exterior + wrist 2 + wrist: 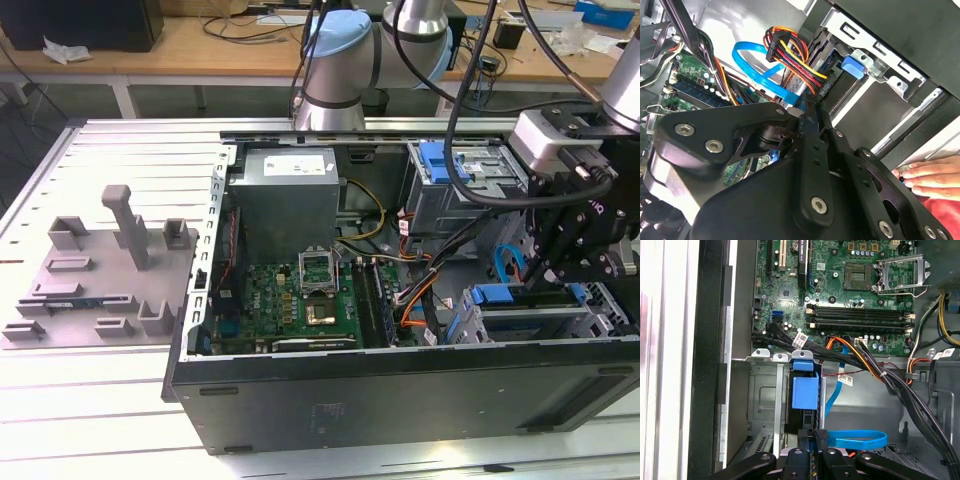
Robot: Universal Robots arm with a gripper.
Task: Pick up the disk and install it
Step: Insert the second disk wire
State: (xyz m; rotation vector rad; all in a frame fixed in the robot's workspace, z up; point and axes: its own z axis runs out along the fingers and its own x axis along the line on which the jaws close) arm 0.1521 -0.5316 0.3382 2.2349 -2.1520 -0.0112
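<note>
The disk (528,318) appears to sit edge-on in the drive bay at the case's front corner, on the exterior view's right, its blue rail along the top. In the first wrist view its dark edge (799,407) shows under a square blue latch (804,390). My gripper (545,280) hangs just above that bay. Its fingers stand nearly closed (816,436), most likely on something thin, close to the disk's end. The black gripper linkage (810,112) covers much of the second wrist view.
The open computer case (400,380) holds a green motherboard (300,300), a grey power supply (290,200) and a second cage with a blue latch (438,160). Blue data cable (860,440) and bundled wires (790,55) lie beside the bay. A person's hand (930,175) rests at the case edge.
</note>
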